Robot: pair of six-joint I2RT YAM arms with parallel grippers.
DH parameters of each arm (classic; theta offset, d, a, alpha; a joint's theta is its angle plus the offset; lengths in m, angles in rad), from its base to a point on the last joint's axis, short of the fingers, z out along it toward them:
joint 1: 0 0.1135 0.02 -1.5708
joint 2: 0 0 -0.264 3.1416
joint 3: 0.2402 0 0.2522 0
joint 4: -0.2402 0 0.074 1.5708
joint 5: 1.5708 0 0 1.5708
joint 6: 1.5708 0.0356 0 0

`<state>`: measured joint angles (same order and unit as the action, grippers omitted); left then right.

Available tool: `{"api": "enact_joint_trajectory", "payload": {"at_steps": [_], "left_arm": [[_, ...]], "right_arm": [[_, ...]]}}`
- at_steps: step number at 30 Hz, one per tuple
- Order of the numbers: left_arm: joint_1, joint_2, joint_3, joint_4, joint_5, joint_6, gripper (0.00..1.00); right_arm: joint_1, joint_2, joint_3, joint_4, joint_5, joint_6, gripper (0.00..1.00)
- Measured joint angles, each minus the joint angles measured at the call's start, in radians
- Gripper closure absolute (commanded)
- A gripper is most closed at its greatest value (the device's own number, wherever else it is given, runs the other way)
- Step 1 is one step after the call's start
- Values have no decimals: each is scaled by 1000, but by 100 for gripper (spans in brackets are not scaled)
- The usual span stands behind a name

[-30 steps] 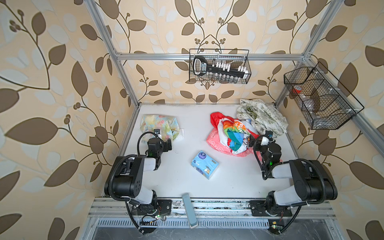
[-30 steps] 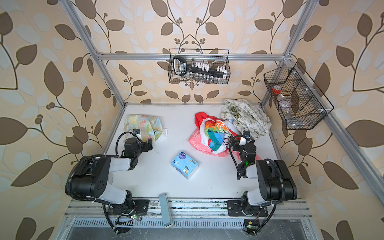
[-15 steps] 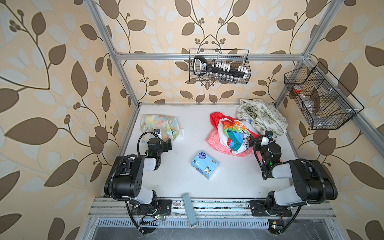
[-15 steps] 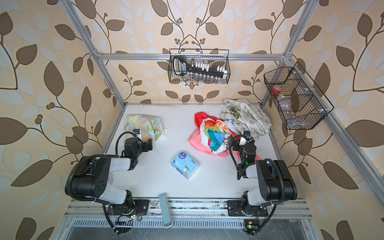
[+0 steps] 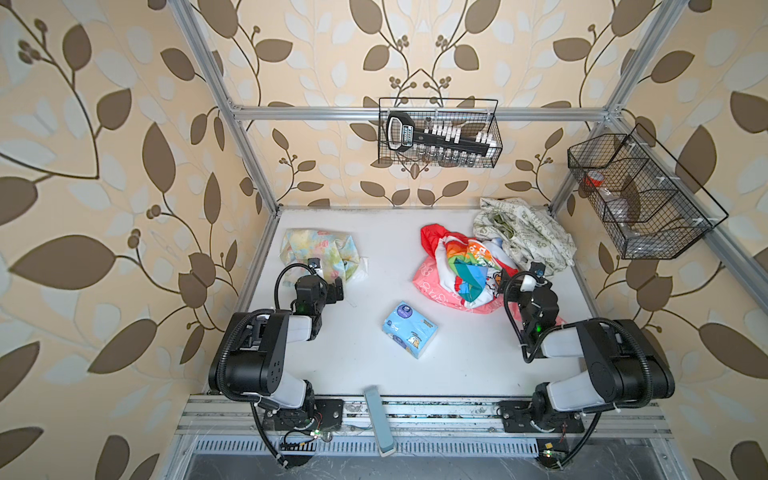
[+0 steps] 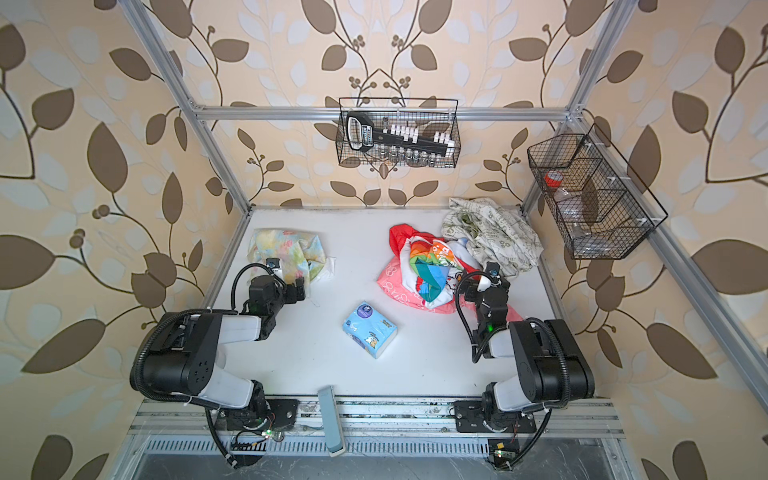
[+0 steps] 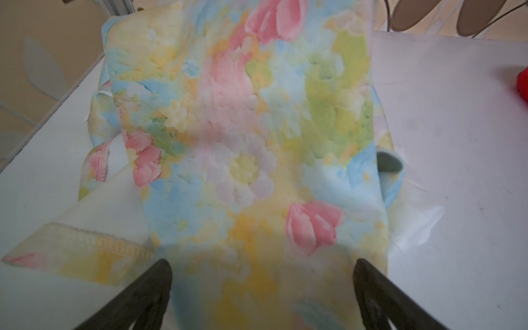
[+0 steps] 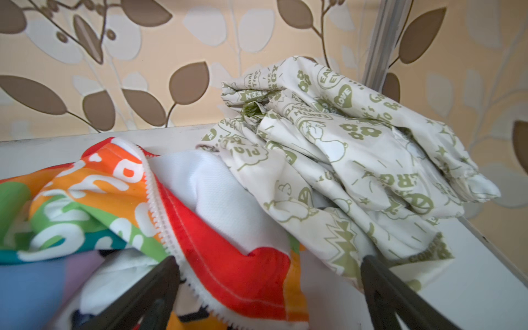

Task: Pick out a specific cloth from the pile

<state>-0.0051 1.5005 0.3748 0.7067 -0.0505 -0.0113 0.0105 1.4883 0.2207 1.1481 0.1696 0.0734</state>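
Cloth point(image 5: 318, 253) lying crumpled behind and left of tissue pack point(image 5: 409, 328), just beside left rim of table point(image 5: 374, 232), well apart from pile point(image 5: 465, 270). Left gripper point(image 7: 261, 268) hovering at cloth's near edge, jaws spread wide, pinching nothing; stitched hem trailing beside one finger. Pile sitting behind and right of tissue pack, white green-print cloth point(image 5: 523, 232) crowding back-right corner. Right gripper point(image 8: 268, 263) standing spread at pile's near edge, gripping nothing. Bare white surface running all around tissue pack, between both arms.
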Motion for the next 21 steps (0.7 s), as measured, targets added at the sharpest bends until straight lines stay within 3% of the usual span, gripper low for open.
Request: {"api": "enact_joint_trajectory", "payload": {"at_steps": [8,21], "left_arm": [[0,0,0,0,0,0,1],[0,0,0,0,0,0,1]], "right_arm": [[-6,0,-2,8,81,31,0],[-5,0,-2,6,35,12,0]]}}
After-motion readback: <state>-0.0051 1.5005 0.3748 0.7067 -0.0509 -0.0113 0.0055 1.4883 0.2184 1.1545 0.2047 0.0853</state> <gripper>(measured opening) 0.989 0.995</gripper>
